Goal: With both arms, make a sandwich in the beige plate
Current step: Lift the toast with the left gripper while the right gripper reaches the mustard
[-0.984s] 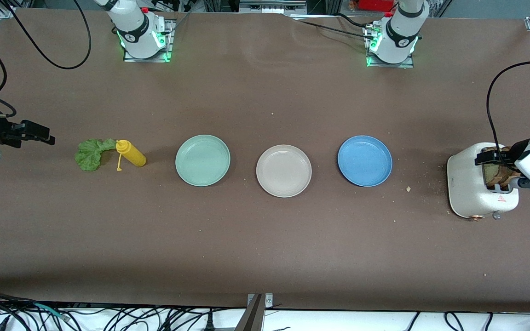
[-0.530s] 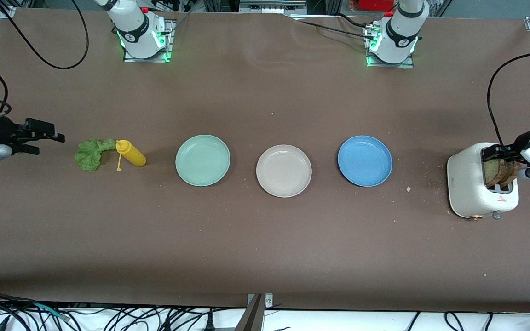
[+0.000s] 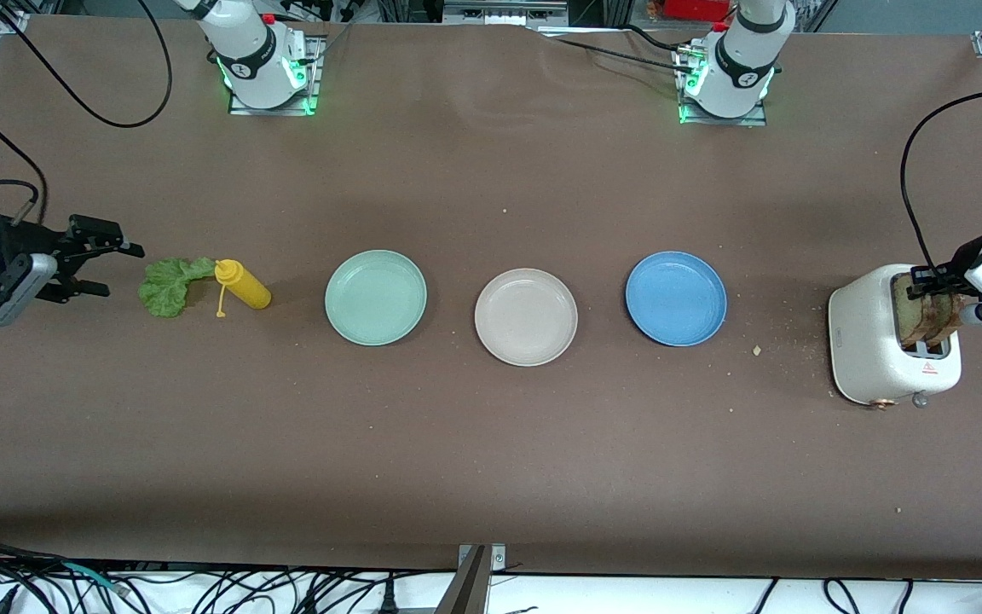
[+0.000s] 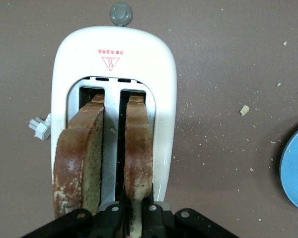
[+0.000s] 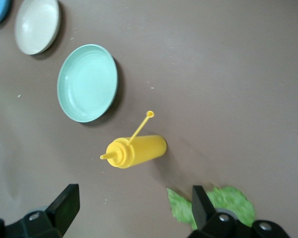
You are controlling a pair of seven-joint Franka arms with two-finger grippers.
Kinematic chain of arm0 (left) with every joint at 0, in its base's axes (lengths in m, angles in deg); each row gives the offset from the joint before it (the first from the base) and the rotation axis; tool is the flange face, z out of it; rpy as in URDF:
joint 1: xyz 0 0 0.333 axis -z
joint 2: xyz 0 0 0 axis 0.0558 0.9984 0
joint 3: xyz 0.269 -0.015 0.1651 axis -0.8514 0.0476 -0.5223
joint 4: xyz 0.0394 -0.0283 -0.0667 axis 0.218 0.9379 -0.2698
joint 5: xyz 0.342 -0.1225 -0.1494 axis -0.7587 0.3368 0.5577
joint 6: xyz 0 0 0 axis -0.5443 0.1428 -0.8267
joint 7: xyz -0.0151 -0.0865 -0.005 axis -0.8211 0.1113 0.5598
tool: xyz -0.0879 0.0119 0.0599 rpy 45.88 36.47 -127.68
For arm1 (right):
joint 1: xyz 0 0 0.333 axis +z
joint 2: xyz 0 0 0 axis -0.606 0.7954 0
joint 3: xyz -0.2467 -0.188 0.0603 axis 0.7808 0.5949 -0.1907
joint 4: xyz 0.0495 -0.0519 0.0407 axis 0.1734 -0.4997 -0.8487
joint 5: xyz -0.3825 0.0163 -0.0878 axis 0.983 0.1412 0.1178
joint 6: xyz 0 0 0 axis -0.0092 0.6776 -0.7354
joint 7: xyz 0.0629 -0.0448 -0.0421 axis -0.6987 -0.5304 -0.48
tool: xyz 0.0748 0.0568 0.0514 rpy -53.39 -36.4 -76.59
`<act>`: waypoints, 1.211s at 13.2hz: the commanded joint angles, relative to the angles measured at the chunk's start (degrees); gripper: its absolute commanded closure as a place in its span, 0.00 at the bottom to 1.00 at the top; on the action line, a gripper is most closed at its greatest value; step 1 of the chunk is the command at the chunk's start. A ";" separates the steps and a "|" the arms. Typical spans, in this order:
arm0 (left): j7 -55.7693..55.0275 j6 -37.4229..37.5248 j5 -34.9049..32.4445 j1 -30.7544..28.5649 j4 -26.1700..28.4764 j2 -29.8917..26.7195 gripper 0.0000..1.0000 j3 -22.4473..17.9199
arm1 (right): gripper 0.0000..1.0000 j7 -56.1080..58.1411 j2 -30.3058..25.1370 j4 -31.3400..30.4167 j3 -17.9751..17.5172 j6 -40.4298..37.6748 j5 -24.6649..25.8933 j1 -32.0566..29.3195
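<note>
Two brown toast slices stand upright in the white toaster [image 3: 870,341] at the left arm's end of the table. My left gripper [image 3: 926,286] is over the toaster, shut on the top edge of the toast slice [image 4: 139,148] in the slot nearer the blue plate. The other slice [image 4: 79,158] stands free beside it. The beige plate [image 3: 526,317] sits bare mid-table. At the right arm's end, my right gripper [image 3: 112,269] is open, its fingers [image 5: 64,206] wide apart just short of the green lettuce leaf [image 3: 169,286].
A yellow squeeze bottle [image 3: 242,284] stands upright near the lettuce. A mint-green plate [image 3: 376,298] and a blue plate [image 3: 676,298] flank the beige one. Crumbs are scattered between the blue plate and the toaster.
My left gripper has closed on the toast slice in the toaster. My right gripper, still open, has moved toward the lettuce.
</note>
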 commanded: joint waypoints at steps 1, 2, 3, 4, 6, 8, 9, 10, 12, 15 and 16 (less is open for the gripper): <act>0.54 -0.76 0.97 -0.49 1.75 -1.85 1.00 0.47 | 0.00 11.17 1.87 -1.43 -0.19 0.93 -4.88 -1.67; 1.16 -0.24 0.97 -0.49 1.32 -1.85 1.00 0.38 | 0.00 14.61 2.84 -1.43 -0.19 0.92 -6.90 -2.28; 1.77 -0.14 0.80 -0.49 1.05 -1.94 1.00 0.38 | 0.00 17.60 3.89 -1.52 -0.19 0.75 -8.40 -2.98; 2.48 0.12 0.80 -0.49 0.44 -1.94 1.00 0.38 | 0.00 21.11 4.43 -1.87 -0.19 0.84 -9.54 -3.25; 1.79 0.38 1.23 -0.84 -1.40 -1.85 1.00 0.04 | 0.00 29.62 5.92 -2.05 -0.19 0.75 -11.57 -3.95; 2.13 2.47 1.41 -2.60 -3.95 -1.68 1.00 0.30 | 0.00 37.98 7.15 -3.44 -0.19 0.83 -14.64 -4.48; 1.70 5.45 1.41 -2.51 -6.22 -1.33 1.00 0.47 | 0.00 41.06 7.42 -4.67 -0.19 0.75 -16.22 -5.09; 1.17 9.57 1.41 -2.42 -8.94 -1.15 1.00 0.47 | 0.00 44.14 7.85 -5.90 -0.19 0.66 -17.54 -5.54; 0.73 15.91 1.76 -2.07 -14.05 -0.01 1.00 0.65 | 0.01 49.33 7.86 -8.10 -0.19 0.83 -19.31 -5.98; 0.81 21.63 1.76 0.82 -17.66 0.26 1.00 0.91 | 0.01 57.94 8.56 -9.78 -0.19 1.01 -21.33 -6.07; 0.90 24.70 1.76 2.57 -19.85 0.95 1.00 0.91 | 0.01 60.84 9.00 -10.31 -0.19 1.01 -22.20 -6.07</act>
